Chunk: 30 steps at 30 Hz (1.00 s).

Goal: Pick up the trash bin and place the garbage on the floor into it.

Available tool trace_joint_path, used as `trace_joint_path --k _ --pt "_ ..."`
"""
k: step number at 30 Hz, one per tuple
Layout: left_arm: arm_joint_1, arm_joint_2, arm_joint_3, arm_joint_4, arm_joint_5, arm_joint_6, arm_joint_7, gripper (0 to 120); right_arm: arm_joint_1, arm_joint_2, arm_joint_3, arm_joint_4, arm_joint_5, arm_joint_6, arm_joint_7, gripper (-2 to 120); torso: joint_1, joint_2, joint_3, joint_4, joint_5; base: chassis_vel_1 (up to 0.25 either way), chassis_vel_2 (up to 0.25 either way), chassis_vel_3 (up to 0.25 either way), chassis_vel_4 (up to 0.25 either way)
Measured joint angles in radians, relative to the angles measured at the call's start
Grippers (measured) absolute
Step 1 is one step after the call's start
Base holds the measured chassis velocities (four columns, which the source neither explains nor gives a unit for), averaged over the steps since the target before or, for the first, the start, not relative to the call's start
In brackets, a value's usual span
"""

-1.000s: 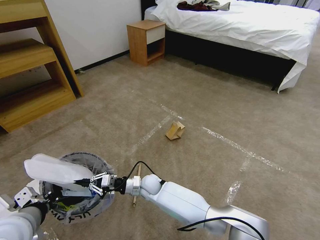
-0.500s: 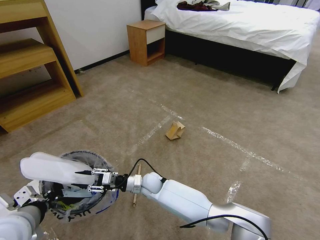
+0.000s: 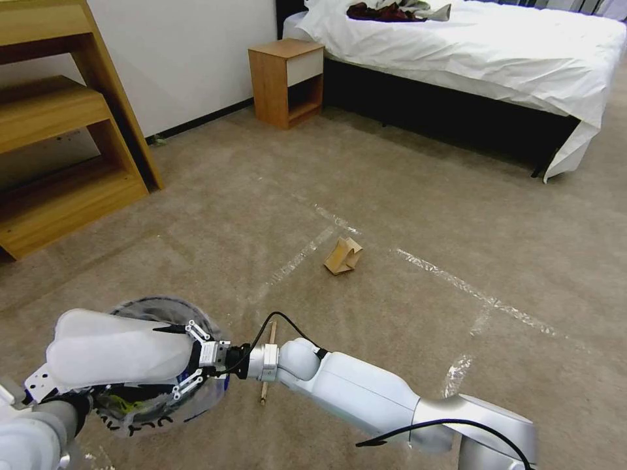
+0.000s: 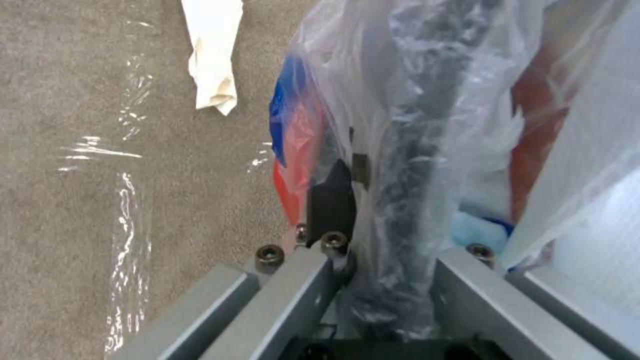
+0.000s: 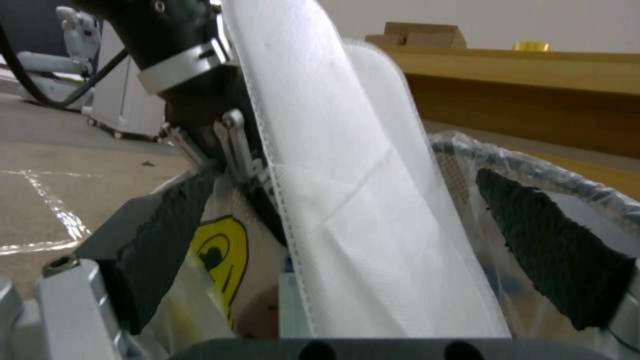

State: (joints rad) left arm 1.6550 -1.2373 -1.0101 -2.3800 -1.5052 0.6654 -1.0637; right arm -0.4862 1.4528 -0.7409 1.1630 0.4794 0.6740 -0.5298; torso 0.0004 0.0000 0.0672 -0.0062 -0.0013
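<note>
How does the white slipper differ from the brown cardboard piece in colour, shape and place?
The white slipper is long, flat and white; the brown cardboard is short, folded and brown. The slipper lies across the trash bin rim, between the open fingers of the right tool; the cardboard rests on the floor, far from both tools. The left tool grips the bin's rim.

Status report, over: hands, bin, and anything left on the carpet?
Right hand open around slipper over trash bin. Left hand shut on bin rim. Cardboard, stick on floor.
</note>
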Motion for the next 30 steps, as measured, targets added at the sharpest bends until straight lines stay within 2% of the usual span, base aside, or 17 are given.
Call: trace_joint_path --k 5,14,21,25,30 --pt "0.000 -0.001 -0.001 0.003 -0.002 0.000 -0.002 0 0.006 -0.010 0.001 0.025 0.006 0.000 0.006 100 0.000 0.000 0.000 0.0000 -0.0001 0.000 0.000 0.000 0.000" --pt "0.005 -0.009 -0.005 0.004 -0.003 0.000 -0.007 0 0.052 -0.049 0.045 0.158 0.050 -0.024 0.029 100 0.000 0.000 0.000 0.0000 0.0000 0.000 0.000 0.000 0.000" --pt "0.006 -0.018 -0.006 0.009 -0.002 0.000 -0.012 0 0.164 -0.093 0.123 0.275 0.107 -0.054 0.067 100 0.000 0.000 0.000 0.0001 0.0000 0.000 0.000 0.000 0.000" --pt "0.008 -0.021 -0.009 0.009 -0.003 0.000 -0.013 0 0.223 -0.117 0.199 0.304 0.130 -0.067 0.101 100 0.000 0.000 0.000 0.0000 0.0001 0.000 0.000 0.000 0.000" --pt "0.018 -0.017 -0.033 -0.005 -0.022 -0.001 -0.022 0 0.264 -0.151 0.326 0.299 0.135 -0.092 0.222 100 0.000 0.000 0.000 0.0000 0.0001 0.000 0.000 0.000 0.000"
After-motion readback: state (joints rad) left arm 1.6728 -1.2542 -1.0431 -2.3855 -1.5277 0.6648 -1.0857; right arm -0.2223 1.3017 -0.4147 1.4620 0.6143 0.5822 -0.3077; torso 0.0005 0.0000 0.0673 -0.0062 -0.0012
